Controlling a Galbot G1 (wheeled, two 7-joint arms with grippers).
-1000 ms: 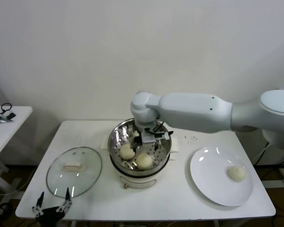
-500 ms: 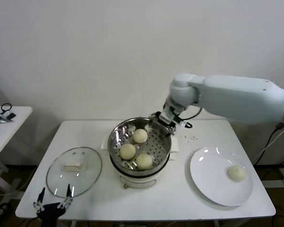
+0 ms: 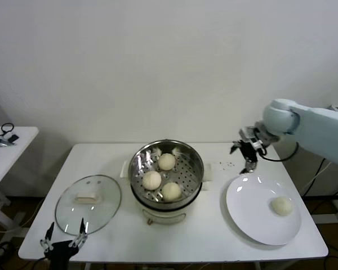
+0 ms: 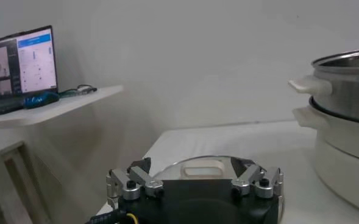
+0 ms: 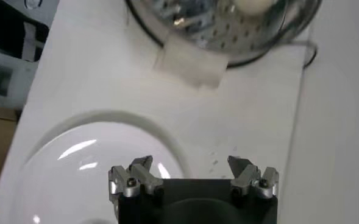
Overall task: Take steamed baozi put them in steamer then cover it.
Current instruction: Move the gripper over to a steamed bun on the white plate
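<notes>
Right gripper (image 3: pixel 249 155), fingers spread and empty, hovers over the plate (image 3: pixel 245 216) rim beside the steamer (image 3: pixel 194 180).

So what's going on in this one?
Three baozi sit in the steamer; a fourth waits on the plate. The right tool, open and empty, hangs above the plate's far edge. The left tool is parked open at the table's near edge by the lid, which is off the steamer.
</notes>
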